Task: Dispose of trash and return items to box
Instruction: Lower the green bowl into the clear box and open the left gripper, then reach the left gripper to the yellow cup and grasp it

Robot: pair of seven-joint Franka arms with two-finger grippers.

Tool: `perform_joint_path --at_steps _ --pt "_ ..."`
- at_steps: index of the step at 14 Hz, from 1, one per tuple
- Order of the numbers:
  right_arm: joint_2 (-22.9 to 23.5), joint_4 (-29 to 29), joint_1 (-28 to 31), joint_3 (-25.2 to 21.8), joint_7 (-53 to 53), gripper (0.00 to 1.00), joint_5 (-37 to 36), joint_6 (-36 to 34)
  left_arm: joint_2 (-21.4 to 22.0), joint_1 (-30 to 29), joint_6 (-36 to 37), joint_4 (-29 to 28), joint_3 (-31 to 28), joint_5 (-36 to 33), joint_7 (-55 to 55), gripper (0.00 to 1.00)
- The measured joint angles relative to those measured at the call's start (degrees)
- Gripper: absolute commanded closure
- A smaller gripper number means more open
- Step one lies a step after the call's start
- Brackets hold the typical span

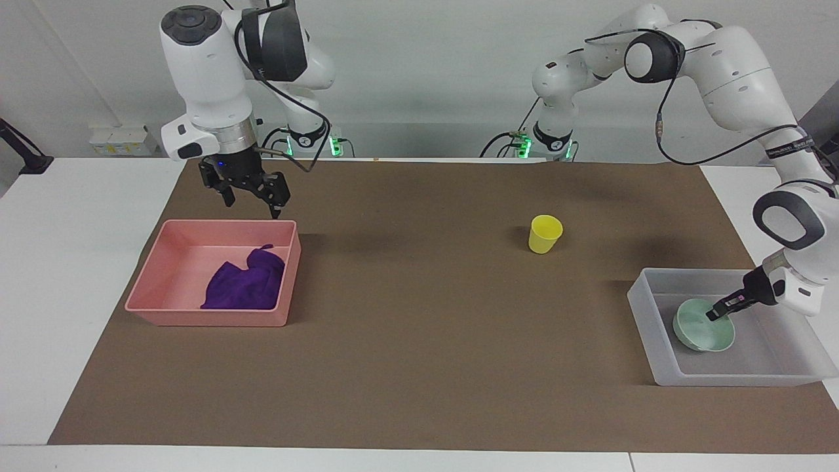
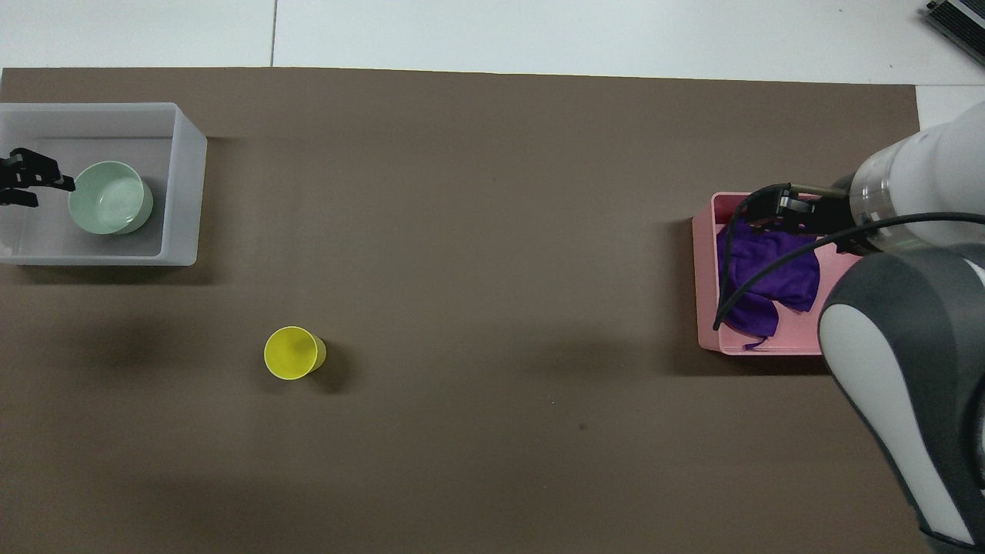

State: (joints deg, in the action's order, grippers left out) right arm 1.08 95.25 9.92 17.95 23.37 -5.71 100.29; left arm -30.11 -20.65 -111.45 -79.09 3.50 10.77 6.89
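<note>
Now the green bowl (image 1: 704, 333) sits in the box (image 1: 662, 364), just beside the left gripper's (image 1: 718, 312) spread fingers.

Mat (image 1: 406, 367) mostly bare; only the cup (image 1: 545, 233) stands much nearer box than pink tray (image 1: 216, 320).

White worktop (image 1: 78, 275) is covered by a brown mat (image 1: 419, 341). Three things stand directly on the mat. Landmark: the yellow cup (image 1: 545, 234), upright. The pink tray (image 1: 164, 309) sits well apart from the cup, toward the right arm's end. The translucent box (image 1: 645, 314) sits toward the left arm's end, farther from the robots than the cup.
</note>
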Motion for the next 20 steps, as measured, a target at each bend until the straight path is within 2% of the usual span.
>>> perform_joint_path --at_steps 3,5,7,9,11,13,16,19,20 --pt "-0.01 -0.71 0.07 -0.09 -2.03 0.00 0.00 0.00 5.88 2.34 10.36 -0.73 1.18 0.02 -0.35 0.00" --pt "-0.15 -0.92 0.01 -0.24 -2.84 0.00 0.00 -0.03 9.08 8.10 15.38 -2.88 1.40 0.04 -7.62 0.00" --pt "-0.85 -0.99 -0.96 -0.99 -3.21 0.00 0.00 -0.81 13.37 15.74 16.82 -9.09 1.65 -0.18 -14.67 0.00" --pt "-1.74 -1.10 -4.22 -4.02 -3.62 0.00 0.02 -2.71 19.59 22.56 13.36 -20.63 1.85 -0.42 -16.98 0.00" --pt "-2.73 -1.61 -7.45 -7.49 -3.62 0.00 0.28 -4.84 25.76 27.91 5.78 -33.63 1.92 -0.44 -17.15 0.00" --pt "-3.67 -1.91 -8.10 -8.56 -3.75 0.00 0.85 -6.98 29.68 29.94 0.83 -42.82 1.95 -0.45 -17.06 0.00" --pt "-4.37 -1.91 -8.30 -9.60 -6.58 0.00 1.05 -9.31 31.86 29.18 1.09 -45.76 0.64 -0.49 -15.31 0.00" --pt "-4.55 -1.91 -9.57 -12.38 -8.36 0.00 2.82 -10.48 31.80 28.34 0.78 -46.41 0.24 -0.50 -14.59 0.00" --pt "-4.57 -1.91 -9.78 -12.83 -8.64 0.00 2.99 -10.50 31.43 28.35 0.06 -46.70 0.25 -0.51 -14.59 0.15"
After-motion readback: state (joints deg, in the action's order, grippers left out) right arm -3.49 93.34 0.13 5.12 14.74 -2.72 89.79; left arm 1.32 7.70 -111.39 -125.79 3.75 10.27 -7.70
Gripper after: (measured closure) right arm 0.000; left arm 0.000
